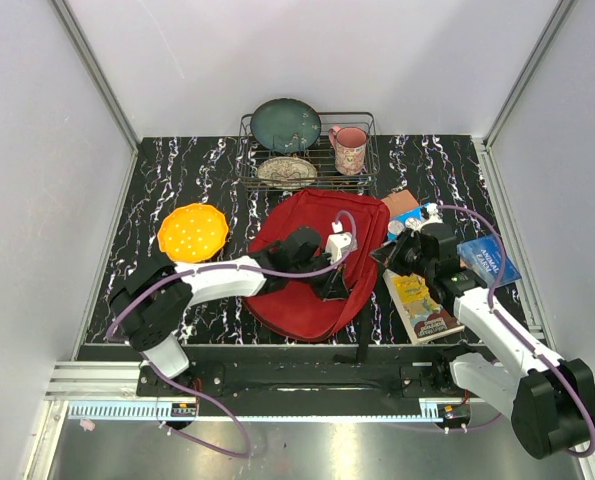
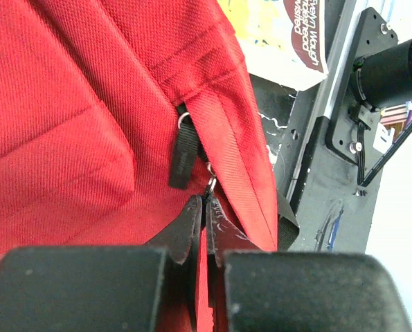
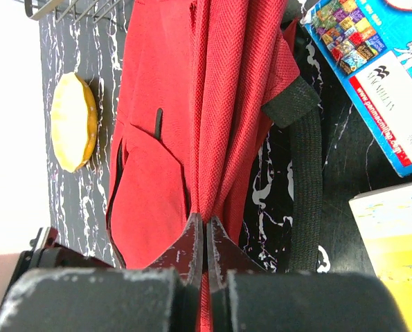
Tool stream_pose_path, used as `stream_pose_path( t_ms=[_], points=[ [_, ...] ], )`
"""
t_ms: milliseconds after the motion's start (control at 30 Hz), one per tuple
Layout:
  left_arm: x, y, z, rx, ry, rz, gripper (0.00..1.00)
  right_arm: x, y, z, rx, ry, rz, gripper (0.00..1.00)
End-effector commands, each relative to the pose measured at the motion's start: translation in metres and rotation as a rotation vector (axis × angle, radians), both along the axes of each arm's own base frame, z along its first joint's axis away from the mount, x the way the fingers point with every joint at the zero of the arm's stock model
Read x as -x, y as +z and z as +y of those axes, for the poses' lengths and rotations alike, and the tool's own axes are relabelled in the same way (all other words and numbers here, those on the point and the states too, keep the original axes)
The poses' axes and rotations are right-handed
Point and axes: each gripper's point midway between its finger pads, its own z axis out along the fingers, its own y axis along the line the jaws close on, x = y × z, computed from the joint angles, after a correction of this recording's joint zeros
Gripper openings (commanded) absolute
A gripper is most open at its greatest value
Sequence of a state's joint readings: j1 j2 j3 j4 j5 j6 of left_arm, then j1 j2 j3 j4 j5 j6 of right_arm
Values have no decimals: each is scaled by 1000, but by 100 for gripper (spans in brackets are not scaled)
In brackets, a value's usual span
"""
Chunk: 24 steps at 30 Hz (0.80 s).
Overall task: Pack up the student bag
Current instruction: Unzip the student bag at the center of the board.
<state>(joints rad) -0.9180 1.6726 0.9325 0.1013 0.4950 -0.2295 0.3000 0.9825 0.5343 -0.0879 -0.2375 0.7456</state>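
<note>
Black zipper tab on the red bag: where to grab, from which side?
Probably the free end of the tab, away from its metal ring. It lies flat against the bag, so come from above the fabric and pinch across its narrow width.
</note>
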Motion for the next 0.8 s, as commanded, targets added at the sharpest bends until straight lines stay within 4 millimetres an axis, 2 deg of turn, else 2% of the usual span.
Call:
stream_pose_path(
  t_ms=[0, 133, 433, 567, 633, 700, 767],
  points=[
    [1, 25, 5, 66, 41, -48, 0, -19, 30, -1, -13, -35, -111, 0],
    [5, 25, 15, 66, 76, -41, 0, -22, 25, -6, 4, -64, -105, 0],
    [17, 8, 38, 24, 118, -19, 0, -33, 19, -17, 41, -139, -95, 0],
    [21, 7, 50, 19, 142, -24, 0, -34, 13, -17, 46, -143, -83, 0],
    [24, 9, 55, 27, 153, -27, 0, -38, 16, -16, 40, -138, -112, 0],
    [28, 15, 59, 35, 160, -37, 0, -41, 15, -19, 54, -149, -121, 0],
    [35, 12, 67, 14, 164, -34, 0, -46, 13, -28, 70, -160, -130, 0]
  ],
)
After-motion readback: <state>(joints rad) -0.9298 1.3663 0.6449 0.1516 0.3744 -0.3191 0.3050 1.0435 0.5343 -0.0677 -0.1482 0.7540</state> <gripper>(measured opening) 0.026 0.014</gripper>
